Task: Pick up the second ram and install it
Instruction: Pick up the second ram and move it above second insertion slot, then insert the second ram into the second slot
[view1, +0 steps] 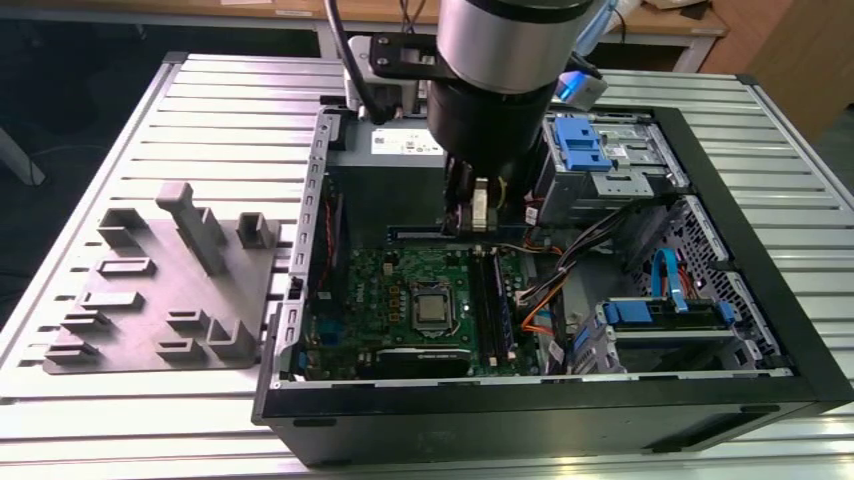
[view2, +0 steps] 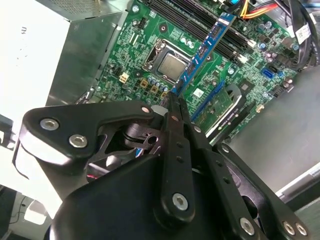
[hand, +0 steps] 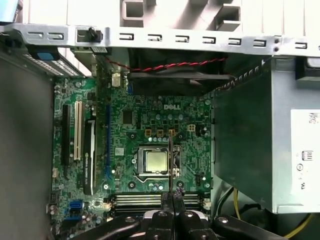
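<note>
In the second wrist view my gripper (view2: 172, 102) is shut on the second ram (view2: 202, 50), a slim blue-edged stick with small black chips. The stick reaches out from the fingertips over the green motherboard (view2: 130, 65), beside the CPU socket (view2: 170, 65). In the first wrist view the ram (hand: 170, 160) appears edge-on as a thin dark line rising from the gripper (hand: 172, 200), above the long black memory slots (hand: 140, 200). In the exterior view the gripper (view1: 478, 222) hangs inside the open computer case, just above the far end of the slots (view1: 494, 300).
A grey holder block (view1: 160, 290) lies on the slatted table at the exterior view's left. Inside the case stand a drive cage with blue latches (view1: 587, 145), a bundle of cables (view1: 561, 280) and the grey power supply (hand: 250, 150). The case walls (view1: 534, 395) ring the motherboard.
</note>
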